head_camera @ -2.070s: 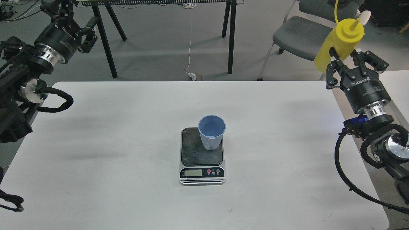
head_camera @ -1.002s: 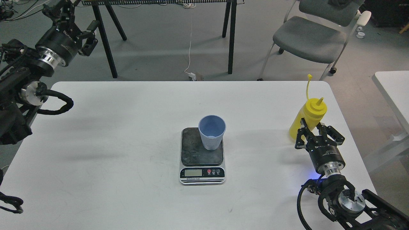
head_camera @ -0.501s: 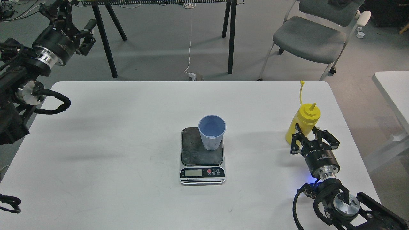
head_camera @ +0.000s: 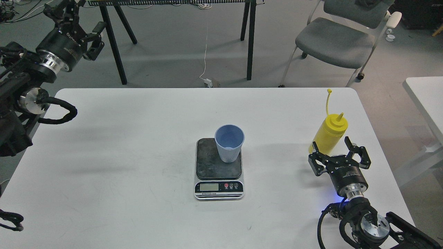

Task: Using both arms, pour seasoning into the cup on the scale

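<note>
The yellow seasoning bottle (head_camera: 328,132) stands upright on the white table near its right edge, its cap strap sticking up. My right gripper (head_camera: 331,145) is open just in front of the bottle, fingers spread on either side of its base, not gripping it. The light-blue ribbed cup (head_camera: 229,143) stands on the dark plate of the scale (head_camera: 218,167) at the table's middle. My left gripper (head_camera: 78,15) is raised beyond the table's far left corner, open and empty.
The white table (head_camera: 138,155) carries only the scale, cup and bottle. A grey chair (head_camera: 337,38) stands behind at the right, black trestle legs (head_camera: 112,45) behind at the left. A second white table (head_camera: 427,100) edge shows at the far right.
My right arm came down from high at the right and set the bottle on the table. In the last half second its fingers opened and let go of the bottle. The left arm barely moved.
</note>
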Controlling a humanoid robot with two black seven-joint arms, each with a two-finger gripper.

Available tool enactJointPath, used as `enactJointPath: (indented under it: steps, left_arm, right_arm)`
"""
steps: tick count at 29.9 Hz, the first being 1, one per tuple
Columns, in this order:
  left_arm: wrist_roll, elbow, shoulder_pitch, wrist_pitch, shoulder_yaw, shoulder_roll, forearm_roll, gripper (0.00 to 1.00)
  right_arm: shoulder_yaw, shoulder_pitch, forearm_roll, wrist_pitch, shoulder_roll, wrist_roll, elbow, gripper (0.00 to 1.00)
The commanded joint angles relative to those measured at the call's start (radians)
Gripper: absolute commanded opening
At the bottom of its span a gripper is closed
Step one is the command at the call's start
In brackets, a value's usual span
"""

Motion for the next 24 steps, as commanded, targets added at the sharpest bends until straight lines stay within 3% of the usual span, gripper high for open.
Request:
enactJointPath:
  steps: [1,15,20,24]
  left_arm:
    - [0.0,0.0,-0.001,-0.001,0.0,-0.002,0.0,0.8]
    - [0.0,0.0,0.0,-0.011,0.0,0.009,-0.002,0.8]
    - [0.0,0.0,-0.003,-0.011,-0.006,0.019,-0.003,0.8]
    - [0.0,0.0,-0.007,-0.011,-0.009,0.022,-0.003,0.8]
  right_arm:
    - [0.003,-0.05,-0.02,0.0,-0.036,0.0,0.057,1.0]
    - [0.027,-0.095,-0.151,0.0,-0.548,-0.002,0.1,1.0]
    - [0.031,0.095,-0.227,0.0,-0.711,-0.034,-0.03,1.0]
    - [0.031,0.279,-0.28,0.0,-0.72,-0.052,-0.11,1.0]
